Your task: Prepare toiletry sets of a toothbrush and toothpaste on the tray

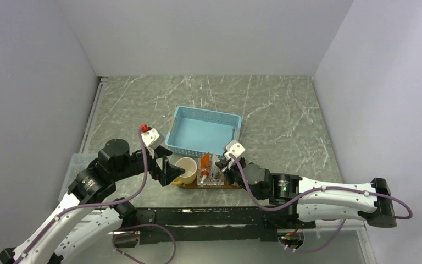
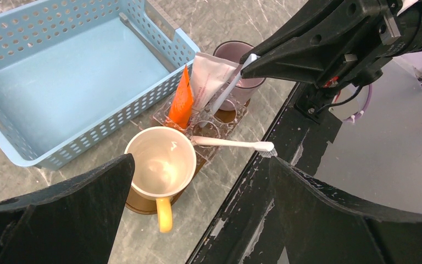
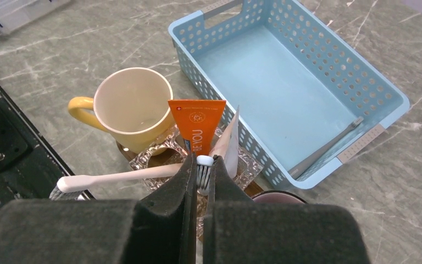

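The brown tray [image 1: 234,186] lies just in front of the blue basket [image 1: 203,132]. On it a clear holder [image 2: 206,130] keeps an orange tube [image 3: 196,129] and a white tube [image 3: 232,144] upright. My right gripper [image 3: 203,168] is shut on the bristle end of a white toothbrush [image 2: 224,92] that slants down into the holder. A second pale toothbrush [image 3: 121,177] lies flat across the holder, its head sticking out toward the table's black edge. My left gripper [image 2: 202,162] hangs open above the cream mug [image 2: 159,165], holding nothing.
The mug with its yellow handle stands on the tray's left end, and a dark cup [image 2: 236,71] on its right end. A thin grey stick-like item [image 3: 329,146] lies inside the basket. A clear plastic box [image 1: 74,162] sits at the table's left edge.
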Robot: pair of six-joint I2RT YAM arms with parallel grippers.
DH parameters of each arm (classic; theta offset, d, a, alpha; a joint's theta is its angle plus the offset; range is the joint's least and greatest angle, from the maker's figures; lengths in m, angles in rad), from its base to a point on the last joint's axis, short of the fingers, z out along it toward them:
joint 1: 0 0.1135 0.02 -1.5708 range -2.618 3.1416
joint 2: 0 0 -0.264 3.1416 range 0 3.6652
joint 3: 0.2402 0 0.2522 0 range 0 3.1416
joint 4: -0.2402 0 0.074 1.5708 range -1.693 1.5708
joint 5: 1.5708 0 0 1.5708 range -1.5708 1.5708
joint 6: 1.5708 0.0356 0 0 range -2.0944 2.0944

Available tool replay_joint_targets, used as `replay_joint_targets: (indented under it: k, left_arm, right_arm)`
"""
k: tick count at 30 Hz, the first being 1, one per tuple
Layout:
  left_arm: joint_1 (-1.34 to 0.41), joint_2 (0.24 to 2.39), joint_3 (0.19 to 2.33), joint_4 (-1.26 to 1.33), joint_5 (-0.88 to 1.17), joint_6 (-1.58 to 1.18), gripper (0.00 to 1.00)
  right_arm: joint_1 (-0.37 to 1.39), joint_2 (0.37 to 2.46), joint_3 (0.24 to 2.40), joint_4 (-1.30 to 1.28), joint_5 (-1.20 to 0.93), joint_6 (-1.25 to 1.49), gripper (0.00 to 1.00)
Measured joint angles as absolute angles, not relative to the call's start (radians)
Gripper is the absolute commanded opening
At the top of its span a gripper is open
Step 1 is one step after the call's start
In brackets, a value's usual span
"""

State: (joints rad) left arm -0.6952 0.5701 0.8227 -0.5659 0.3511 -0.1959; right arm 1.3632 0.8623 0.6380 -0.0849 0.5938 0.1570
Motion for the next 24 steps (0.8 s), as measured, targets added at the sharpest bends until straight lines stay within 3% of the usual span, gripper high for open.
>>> replay_joint_targets:
  k: [16, 24]
  left_arm:
    - [-0.695, 0.572, 0.823, -0.566, 0.351, -0.196, 0.99]
    - [-0.695, 0.572, 0.823, -0.566, 0.351, -0.196, 0.99]
  right_arm:
    - [1.365, 0.854, 0.626, -0.058, 0.603, 0.158, 0.00]
    - [1.365, 0.854, 0.626, -0.059, 0.603, 0.161, 0.08]
